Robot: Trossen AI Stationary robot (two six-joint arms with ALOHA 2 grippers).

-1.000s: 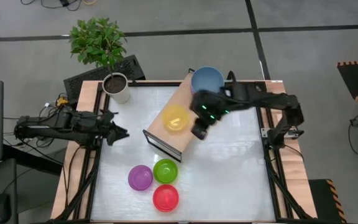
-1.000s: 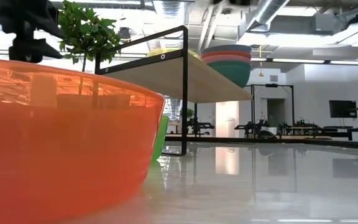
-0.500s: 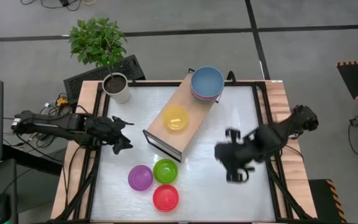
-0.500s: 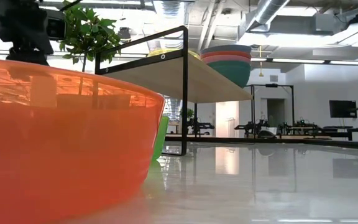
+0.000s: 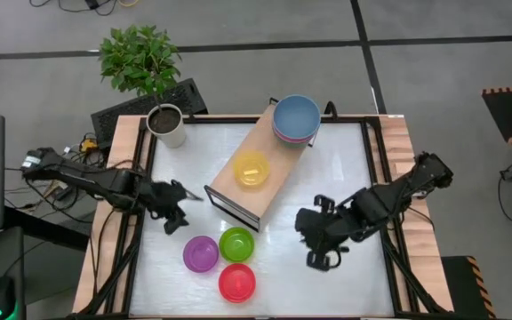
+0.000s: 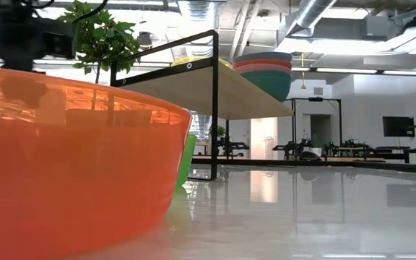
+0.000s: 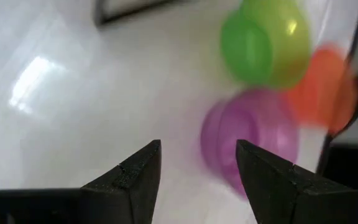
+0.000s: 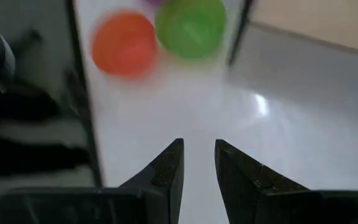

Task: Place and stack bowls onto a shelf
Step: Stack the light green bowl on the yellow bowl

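Three small bowls are seen loose on the desk [image 5: 327, 191] just off the near end of the shelf [image 5: 238, 191]: the purple bowl [image 5: 200, 254], the green bowl [image 5: 236, 244] and the red bowl [image 5: 236, 282], huddled together. On the shelf itself the yellow bowl [image 5: 252, 169] is parked mid-board, and the big stack topped by the blue bowl [image 5: 296, 116] is set at the far end. These bowls are judged light, stiff and slick plastic, so the rim is the place to be pinched. The left gripper [image 5: 178, 222] is poised beside the shelf's near end, angled down at the purple bowl, fingers spread and empty. The right gripper [image 5: 316, 256] is held high on the shelf's other side, fingers slightly parted, nothing held.
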